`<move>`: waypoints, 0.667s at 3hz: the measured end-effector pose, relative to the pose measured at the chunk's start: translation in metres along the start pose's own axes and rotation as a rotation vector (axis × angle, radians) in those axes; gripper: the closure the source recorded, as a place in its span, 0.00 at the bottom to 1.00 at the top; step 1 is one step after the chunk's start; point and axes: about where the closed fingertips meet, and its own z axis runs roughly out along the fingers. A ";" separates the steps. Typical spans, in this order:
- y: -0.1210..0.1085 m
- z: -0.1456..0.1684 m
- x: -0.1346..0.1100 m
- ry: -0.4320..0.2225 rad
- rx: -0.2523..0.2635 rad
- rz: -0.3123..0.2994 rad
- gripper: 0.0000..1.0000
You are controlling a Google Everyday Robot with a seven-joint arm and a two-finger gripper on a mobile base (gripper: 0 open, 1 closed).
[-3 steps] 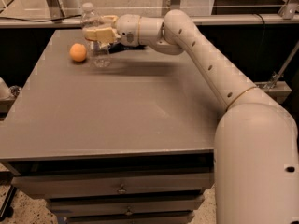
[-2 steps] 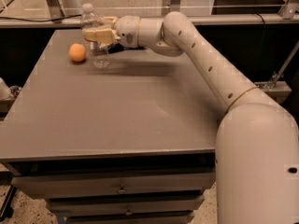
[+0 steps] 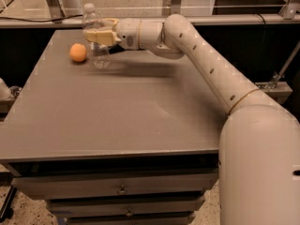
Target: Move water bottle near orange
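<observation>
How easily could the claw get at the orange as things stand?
Probably not directly: the claw is opening at the water bottle, which stands between it and the orange.

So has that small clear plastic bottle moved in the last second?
No. The clear ribbed bottle keeps its spot beside the round orange fruit, tool opening at it.

Nothing readable, even on the water bottle [image 3: 99, 55] by the tool [image 3: 96, 34].
</observation>
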 end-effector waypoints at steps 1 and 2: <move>0.000 -0.002 0.000 0.001 0.003 0.001 0.13; 0.001 -0.003 0.000 0.003 0.004 0.002 0.00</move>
